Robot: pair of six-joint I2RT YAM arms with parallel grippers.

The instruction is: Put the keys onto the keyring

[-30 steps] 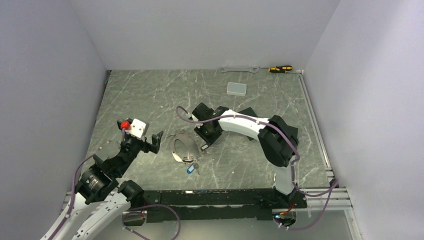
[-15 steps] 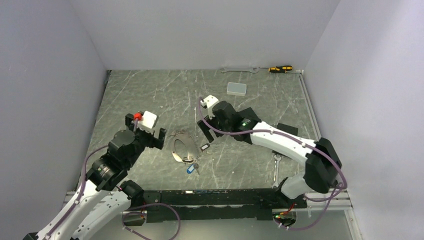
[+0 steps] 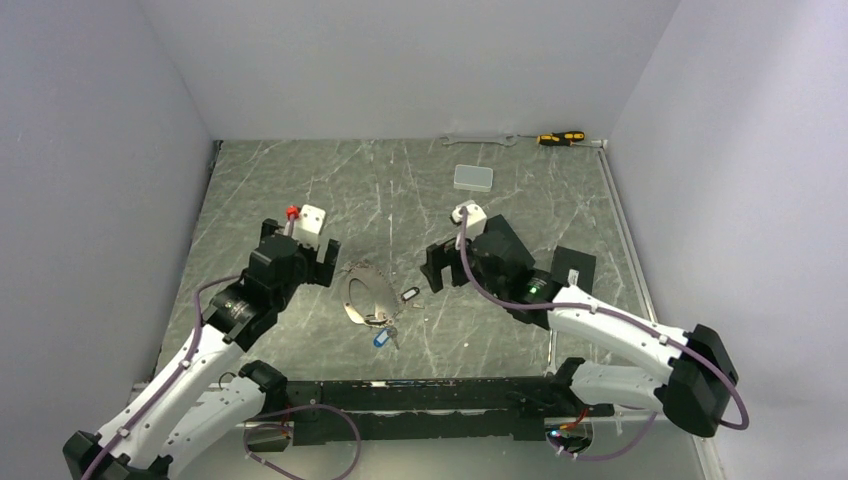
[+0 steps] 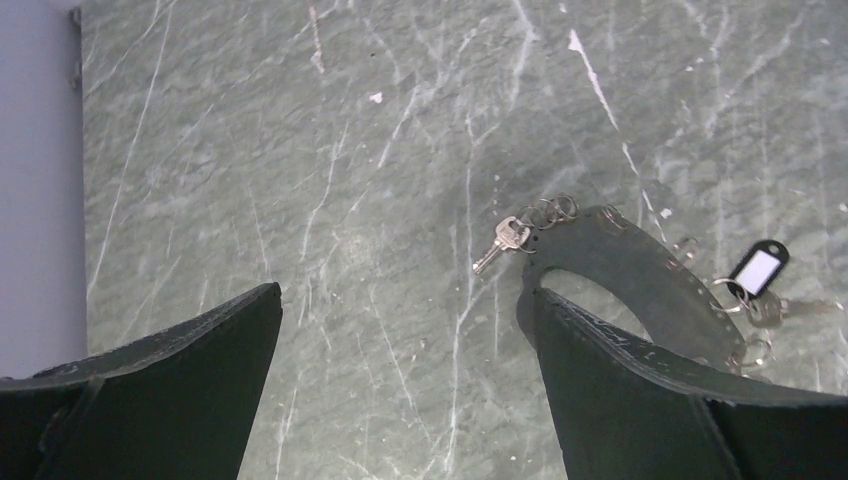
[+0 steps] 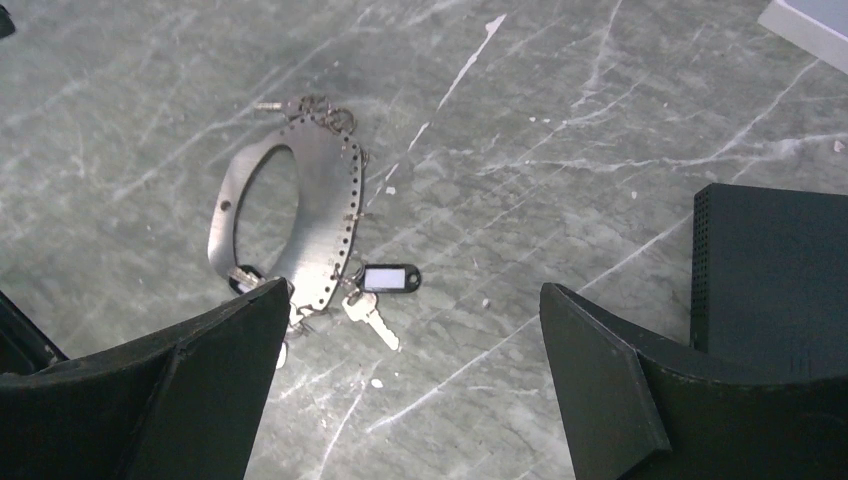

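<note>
Left tool (image 4: pixel 400 300), right tool (image 5: pixel 415 295): both released, empty.
Small silvery tagged keys (image 5: pixel 372 322) fringe perforated steel oval keyring (image 5: pixel 328 205); threading seemingly done, unconfirmed.

No text, brand, number or sign can be read in any view; the white label inside the black-framed tag (image 5: pixel 388 277), near the middle of the tabletop, looks blank in both wrist views, and the blue tag (image 3: pixel 380 339) closer to the near edge is too small to tell whether anything is written on it
</note>
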